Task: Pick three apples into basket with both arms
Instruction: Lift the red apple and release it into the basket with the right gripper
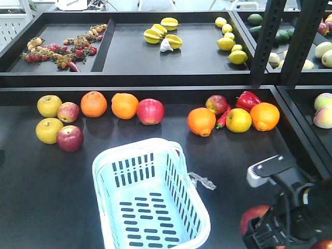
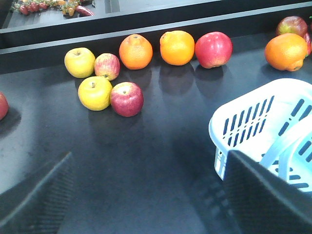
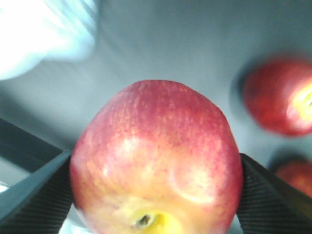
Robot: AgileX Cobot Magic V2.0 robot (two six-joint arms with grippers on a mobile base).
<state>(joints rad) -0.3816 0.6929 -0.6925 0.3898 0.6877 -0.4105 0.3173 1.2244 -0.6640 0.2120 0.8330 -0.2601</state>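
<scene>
— What is shown from the front?
— The basket (image 1: 136, 147) is set empty at the middle of the table (image 1: 46, 207), where it can be reached from both sides. A held apple (image 1: 253, 217) is seen low under the right arm (image 1: 298, 205), just right of the basket, presumably for dropping in.
— And from the left wrist?
— The left gripper (image 2: 146, 204) is spread wide, with nothing between its fingers. It is aimed toward a red apple (image 2: 126, 99) touching a yellow apple (image 2: 95, 92); a next pick is judged likely.
— From the right wrist?
— The right gripper (image 3: 156, 195) is closed on the held apple, which is pinched across both flanks so that it cannot roll out.
</scene>
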